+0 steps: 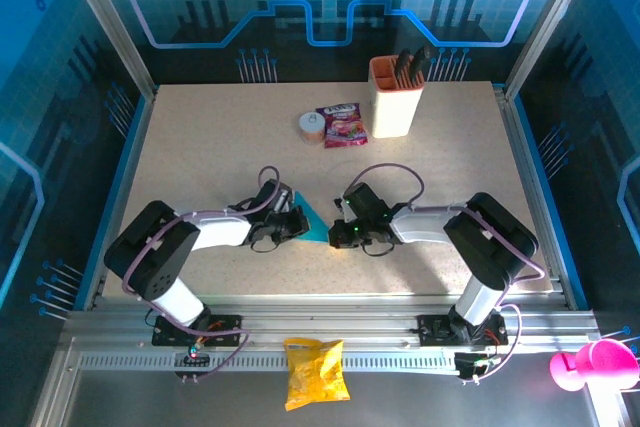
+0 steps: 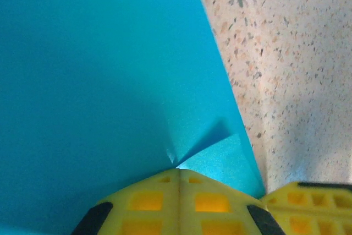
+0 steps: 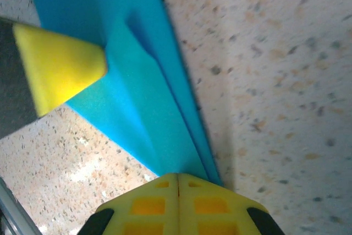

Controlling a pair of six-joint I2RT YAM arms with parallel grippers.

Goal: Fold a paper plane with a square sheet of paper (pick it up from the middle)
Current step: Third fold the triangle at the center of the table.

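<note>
One sheet of paper point(image 1: 312, 222), clamped by two grippers: left gripper point(image 1: 298, 225) at its 9 o'clock, right gripper point(image 1: 336, 233) at 3. The wrist views show its folded layers; the top view shows one holder cup point(image 1: 393, 99).

Both arms angle inward, left tool point(image 1: 302, 225) and right tool point(image 1: 338, 232) closed.

Black-and-white twin arms
Left arm point(image 1: 215, 232) and right arm point(image 1: 425, 222) trail looped lilac cables point(image 1: 385, 169); fingers point(image 2: 148, 202) are yellow, grid-recessed, black-cornered.
</note>
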